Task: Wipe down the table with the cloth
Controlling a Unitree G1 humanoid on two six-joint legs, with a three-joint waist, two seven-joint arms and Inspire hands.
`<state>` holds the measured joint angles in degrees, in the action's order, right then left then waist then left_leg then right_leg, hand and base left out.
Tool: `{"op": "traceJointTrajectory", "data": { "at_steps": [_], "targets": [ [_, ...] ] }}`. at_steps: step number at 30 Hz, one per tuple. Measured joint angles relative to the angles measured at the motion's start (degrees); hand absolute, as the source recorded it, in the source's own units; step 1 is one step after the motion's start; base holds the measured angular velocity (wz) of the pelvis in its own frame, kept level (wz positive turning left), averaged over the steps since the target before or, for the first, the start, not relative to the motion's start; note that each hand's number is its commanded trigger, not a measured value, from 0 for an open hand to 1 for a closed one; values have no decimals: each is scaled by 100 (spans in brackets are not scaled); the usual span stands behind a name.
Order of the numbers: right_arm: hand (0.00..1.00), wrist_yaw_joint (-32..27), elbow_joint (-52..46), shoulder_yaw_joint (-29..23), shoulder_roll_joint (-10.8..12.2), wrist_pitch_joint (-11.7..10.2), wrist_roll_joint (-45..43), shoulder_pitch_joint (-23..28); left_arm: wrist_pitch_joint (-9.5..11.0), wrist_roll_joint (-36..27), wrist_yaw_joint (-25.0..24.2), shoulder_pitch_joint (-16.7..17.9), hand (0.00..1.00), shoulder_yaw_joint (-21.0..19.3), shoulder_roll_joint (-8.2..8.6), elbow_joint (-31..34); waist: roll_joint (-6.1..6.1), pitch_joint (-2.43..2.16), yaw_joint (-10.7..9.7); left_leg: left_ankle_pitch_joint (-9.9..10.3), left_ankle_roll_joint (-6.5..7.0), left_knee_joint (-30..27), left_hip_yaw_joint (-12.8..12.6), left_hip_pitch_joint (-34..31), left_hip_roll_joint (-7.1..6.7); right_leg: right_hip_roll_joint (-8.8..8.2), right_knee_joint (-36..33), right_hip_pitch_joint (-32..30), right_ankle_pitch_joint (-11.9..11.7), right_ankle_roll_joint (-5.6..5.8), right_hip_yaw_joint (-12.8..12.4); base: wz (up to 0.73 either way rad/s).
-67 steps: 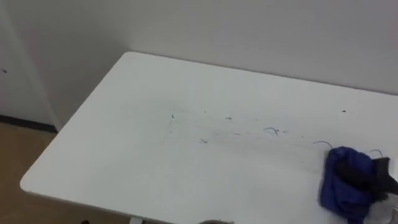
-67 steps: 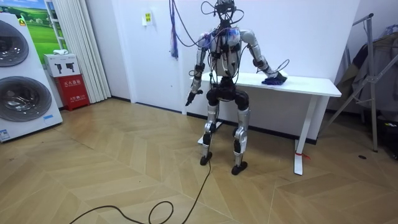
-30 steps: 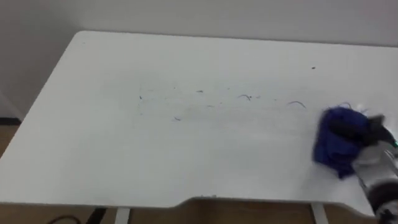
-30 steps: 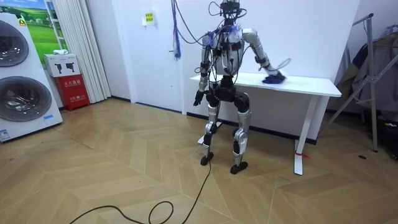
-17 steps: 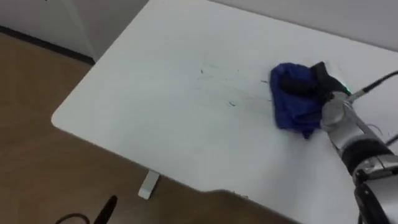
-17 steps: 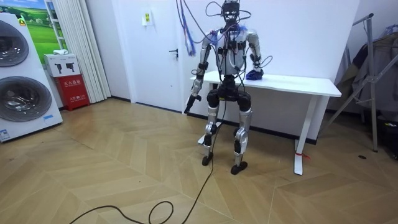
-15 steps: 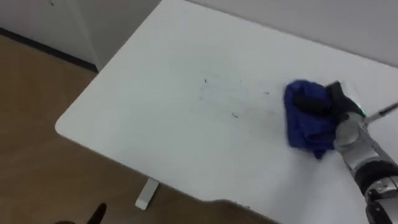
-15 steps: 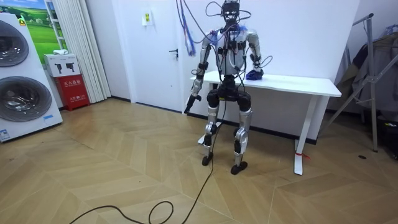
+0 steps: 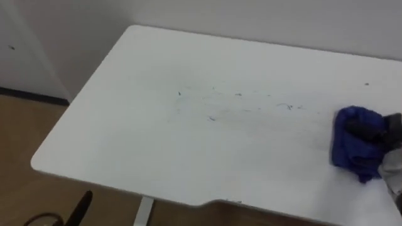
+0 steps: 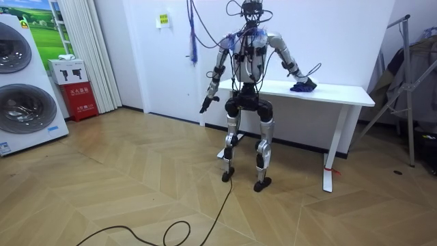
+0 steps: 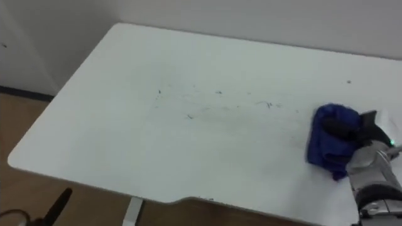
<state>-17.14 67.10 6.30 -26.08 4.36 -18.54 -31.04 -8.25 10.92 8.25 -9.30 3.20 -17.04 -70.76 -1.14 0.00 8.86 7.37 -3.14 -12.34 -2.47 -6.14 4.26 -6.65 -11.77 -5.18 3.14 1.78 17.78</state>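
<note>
Right hand (image 9: 386, 135) edge-cropped, fingers (image 9: 367, 130) gripping blue cloth (image 9: 350, 154)

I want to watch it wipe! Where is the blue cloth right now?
The blue cloth sits on the white table at the right side of the eye views, gripped by the robot's right hand, to the right of the dark scribbles.

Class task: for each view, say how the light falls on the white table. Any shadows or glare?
Left eye view: the table is evenly lit with no glare, so the faint marks read clearly. Right eye view: the blue cloth in the right robot hand casts at most a soft shadow. Room view: soft, even light, no bright patch on the tabletop.
</note>
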Motion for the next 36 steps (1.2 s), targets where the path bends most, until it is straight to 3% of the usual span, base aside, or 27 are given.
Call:
{"op": "traceJointTrajectory", "data": {
  "at_steps": [2,3,4,5,7,10,14,15,16,17,18,20,22,23,25,27,28,29,30,31,32,34,35,36],
  "targets": [
    [100,15,-174,332,284,191,-83,-278,30,2,0,-76,0,31,171,-1,24,11,164,-14,-16,93,-92,46,25,52,-8,-173,-71,-87,-62,-86],
    [100,52,-506,502,536,291,-275,-333,11,-2,0,-120,0,30,310,0,40,40,175,-24,-43,109,-145,48,67,95,2,-224,-95,-123,-61,-48],
    [100,72,-791,677,760,325,-441,-345,3,-7,-1,-146,0,33,462,21,57,41,212,-52,-81,166,-199,48,104,132,-1,-280,-87,-152,-90,-33],
    [100,106,-902,774,823,330,-483,-381,1,-6,-2,-149,0,40,528,43,65,43,233,-69,-97,201,-213,50,115,147,-10,-313,-78,-163,-112,-20],
    [100,423,-1111,1189,1170,381,-673,-676,-66,-10,-3,-150,0,107,692,184,130,77,281,-161,-113,339,-198,101,133,190,-127,-410,2,-219,-194,-5],
    [100,679,-1218,1264,1291,405,-748,-696,-105,-106,-12,-95,0,156,736,424,239,89,389,-172,-128,357,-135,224,126,172,-212,-343,128,-194,-174,15],
    [100,657,-1391,912,1178,240,-863,-32,-128,-269,-19,276,0,141,633,704,341,84,166,-89,-7,274,-124,494,-17,-61,-339,74,350,-28,86,45],
    [100,516,-1387,749,1085,47,-880,324,-99,-255,-41,435,0,135,540,742,409,79,76,-23,54,262,-140,655,-110,-184,-453,214,481,57,139,38],
    [100,388,-1386,500,915,-163,-875,704,-98,-191,-81,558,0,112,404,785,437,64,-13,86,111,223,-168,789,-166,-286,-571,341,556,150,189,39],
    [100,319,-1386,346,813,-255,-846,911,-95,-111,-115,596,0,86,319,787,445,59,-55,154,149,162,-191,830,-181,-328,-632,407,582,190,189,32],
    [100,145,-1380,19,615,-391,-708,1364,-96,83,-157,685,0,23,108,826,443,57,-120,279,214,31,-208,926,-200,-389,-786,496,585,195,158,17],
    [100,-46,-1322,-488,416,-433,-467,1966,-56,394,-134,769,0,-358,-208,874,473,32,-195,457,292,-218,-279,989,-148,-463,-1050,544,580,202,125,-2],
    [100,-102,-1134,-927,183,-438,-66,2594,4,488,18,911,0,-700,-578,1018,465,-35,-259,723,364,-507,-499,1015,33,-510,-1167,677,481,306,197,-30],
    [100,-103,-1092,-1033,144,-438,8,2690,15,486,68,972,0,-782,-620,1117,453,-34,-271,776,375,-590,-538,1020,79,-544,-1301,645,476,309,195,-32],
    [100,-179,-1003,-1310,86,-432,156,3059,152,502,204,1038,0,-899,-685,1304,374,-74,-341,941,356,-864,-561,1001,256,-932,-1825,650,605,413,222,-18],
    [100,-278,-950,-1148,114,-427,387,3056,289,494,238,1034,0,-858,-693,1336,342,-72,-325,1041,274,-1053,-605,972,455,-1184,-1760,719,592,443,84,-32],
    [100,-314,-953,-935,156,-395,528,3003,381,493,238,1006,0,-814,-662,1336,339,-70,-292,1134,185,-1198,-612,939,617,-1324,-1584,746,582,450,44,-49],
    [100,-371,-948,-753,286,-322,532,2876,441,494,240,953,0,-714,-640,1306,337,-68,-243,1206,66,-1378,-597,866,822,-1340,-1329,827,537,476,-108,-38],
    [100,-408,-955,-689,368,-266,532,2807,469,495,239,909,0,-639,-622,1262,345,-65,-210,1240,3,-1469,-575,830,916,-1340,-1168,863,513,483,-182,-26],
    [100,-479,-986,-467,499,-150,608,2625,474,491,234,767,0,-470,-551,1150,371,-52,-183,1306,-131,-1690,-505,687,1110,-1367,-970,928,434,500,-194,-15],
    [100,-498,-993,-353,565,-87,657,2487,455,492,232,689,0,-387,-508,1115,402,-51,-163,1332,-203,-1796,-468,599,1199,-1402,-936,931,391,495,-175,-16],
    [100,-444,-1001,98,942,369,496,1721,387,499,203,272,0,-223,-231,970,567,-38,54,1266,-563,-1983,-331,380,1538,-1443,-807,815,253,459,-29,-36],
    [100,-373,-1001,271,1065,488,344,1450,386,498,192,142,0,-217,-154,853,594,-32,153,1216,-680,-1952,-319,378,1636,-1412,-810,785,217,456,-23,-70],
    [100,-129,-1002,719,1286,617,-71,811,363,501,129,-105,0,-244,-69,587,622,-31,307,1086,-937,-1807,-214,380,1792,-1289,-805,658,141,498,84,-77]
  ]
}}
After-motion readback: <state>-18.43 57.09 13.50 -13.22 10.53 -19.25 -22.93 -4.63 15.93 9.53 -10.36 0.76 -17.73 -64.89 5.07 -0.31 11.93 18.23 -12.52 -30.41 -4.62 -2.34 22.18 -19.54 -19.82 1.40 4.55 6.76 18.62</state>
